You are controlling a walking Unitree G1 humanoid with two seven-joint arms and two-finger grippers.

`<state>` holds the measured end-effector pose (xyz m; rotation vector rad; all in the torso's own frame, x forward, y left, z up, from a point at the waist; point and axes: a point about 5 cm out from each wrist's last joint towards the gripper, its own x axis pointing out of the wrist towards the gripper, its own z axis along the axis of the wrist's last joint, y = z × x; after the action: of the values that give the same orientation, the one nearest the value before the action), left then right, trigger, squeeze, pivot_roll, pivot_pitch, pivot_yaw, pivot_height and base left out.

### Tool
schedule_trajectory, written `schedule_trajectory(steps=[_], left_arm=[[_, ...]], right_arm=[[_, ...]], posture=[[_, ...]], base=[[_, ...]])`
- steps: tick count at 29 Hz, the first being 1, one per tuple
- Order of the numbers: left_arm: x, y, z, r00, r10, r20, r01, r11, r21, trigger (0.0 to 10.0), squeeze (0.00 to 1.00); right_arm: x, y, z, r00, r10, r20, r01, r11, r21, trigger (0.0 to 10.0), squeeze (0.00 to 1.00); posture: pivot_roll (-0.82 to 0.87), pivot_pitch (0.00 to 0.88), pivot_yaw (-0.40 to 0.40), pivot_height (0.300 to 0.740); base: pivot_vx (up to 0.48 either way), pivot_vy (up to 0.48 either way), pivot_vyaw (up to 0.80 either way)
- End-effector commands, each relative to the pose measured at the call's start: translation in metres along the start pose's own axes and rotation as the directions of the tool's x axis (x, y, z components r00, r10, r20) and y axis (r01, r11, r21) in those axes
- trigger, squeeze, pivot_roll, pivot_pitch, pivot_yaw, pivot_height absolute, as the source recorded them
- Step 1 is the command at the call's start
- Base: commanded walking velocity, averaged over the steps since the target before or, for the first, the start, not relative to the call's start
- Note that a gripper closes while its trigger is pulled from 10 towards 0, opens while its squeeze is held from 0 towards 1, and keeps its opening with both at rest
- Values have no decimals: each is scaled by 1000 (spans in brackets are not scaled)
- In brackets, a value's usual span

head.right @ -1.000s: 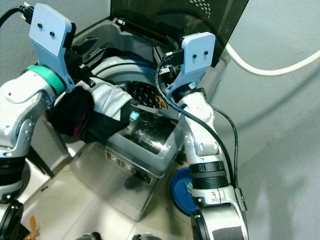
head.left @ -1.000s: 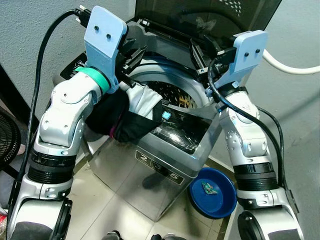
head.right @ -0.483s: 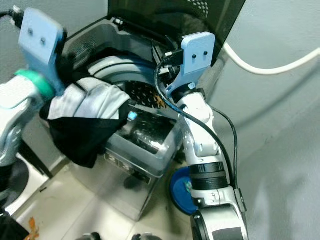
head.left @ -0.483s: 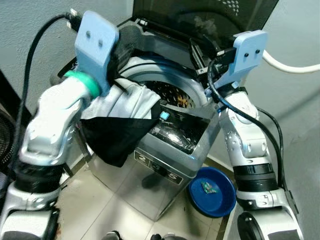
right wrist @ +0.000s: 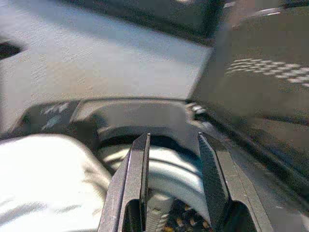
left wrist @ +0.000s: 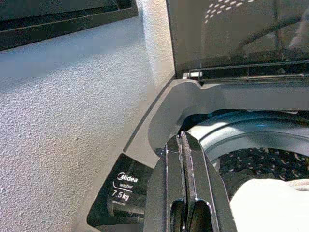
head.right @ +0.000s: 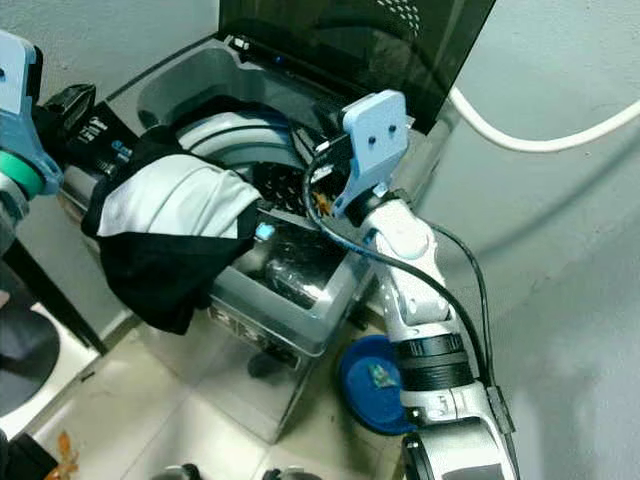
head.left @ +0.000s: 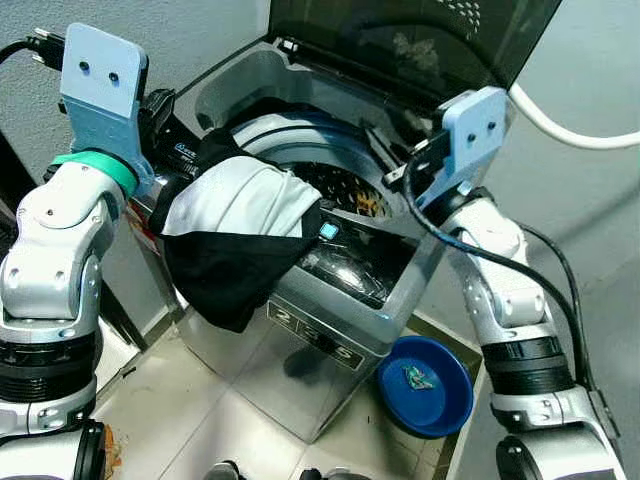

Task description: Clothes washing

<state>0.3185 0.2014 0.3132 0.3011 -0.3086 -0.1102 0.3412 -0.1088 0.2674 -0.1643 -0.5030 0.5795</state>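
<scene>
A black and white garment (head.left: 235, 215) lies draped over the front left rim of the top-loading washing machine (head.left: 330, 335), its black part hanging down the outside. The dark lid (head.left: 400, 35) stands open above the perforated drum (head.left: 345, 190). My left gripper (left wrist: 179, 137) is shut with nothing in it, held at the washer's left side by the Midea label (left wrist: 123, 186), apart from the garment. My right gripper (right wrist: 171, 140) is open and hovers above the drum's right rim, with the white cloth (right wrist: 43, 179) off to its left.
A blue bowl (head.left: 425, 385) holding a small item sits on the tiled floor at the washer's front right corner. A white hose (head.left: 575, 130) runs along the grey wall on the right. A dark object (head.left: 10, 215) stands at the far left.
My left gripper has let go of the garment and drawn back to the left. The garment has dropped open over the washer's rim. My right gripper has shifted slightly toward the drum.
</scene>
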Motion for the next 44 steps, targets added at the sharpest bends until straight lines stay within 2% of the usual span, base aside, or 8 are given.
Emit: schedule_trajectory(steps=[1, 11, 18, 23, 26, 30, 35, 44], left_arm=[[3, -8, -9, 1000, -21, -23, 20, 999, -29, 10000, 0], [15, -35, -23, 995, -74, -69, 64, 989, -135, 10000, 0], [15, -37, -27, 994, -63, -85, 46, 983, -179, 10000, 0], [16, -32, -27, 995, -54, -87, 38, 983, -178, 10000, 0], [17, -31, -27, 995, -52, -87, 36, 983, -180, 10000, 0], [19, -33, -24, 996, -41, -84, 21, 973, -229, 10000, 0], [19, -33, -13, 999, 9, -45, -14, 991, -131, 10000, 0], [22, -11, 18, 994, 88, 61, -81, 991, -110, 10000, 0]], right_arm=[[-6, 1, -13, 996, 33, -79, -36, 998, -41, 10000, 0], [-22, 4, -53, 967, 7, -256, -32, 995, -92, 10000, 0], [-37, 7, -69, 954, -23, -299, 37, 998, 42, 10000, 0], [-54, 16, -71, 928, 121, -351, -151, 987, -57, 10000, 0], [-58, 15, -72, 922, 137, -363, -171, 983, -63, 10000, 0], [-47, -3, -61, 966, -69, -250, 115, 978, 173, 10000, 0], [-31, -9, -51, 959, -213, -188, 255, 937, 240, 10000, 0], [-4, -8, -22, 967, -252, -48, 254, 918, 306, 10000, 0]], posture=[[93, 67, -54, 740], [80, 79, -44, 740], [81, 89, -40, 740], [77, 94, -32, 740], [75, 93, -32, 740], [74, 93, -30, 740], [80, 92, -30, 740], [101, 92, -36, 740]], base=[[0, 0, 0], [0, 0, 0], [0, 0, 0], [0, 0, 0], [0, 0, 0], [0, 0, 0], [0, 0, 0], [0, 0, 0]])
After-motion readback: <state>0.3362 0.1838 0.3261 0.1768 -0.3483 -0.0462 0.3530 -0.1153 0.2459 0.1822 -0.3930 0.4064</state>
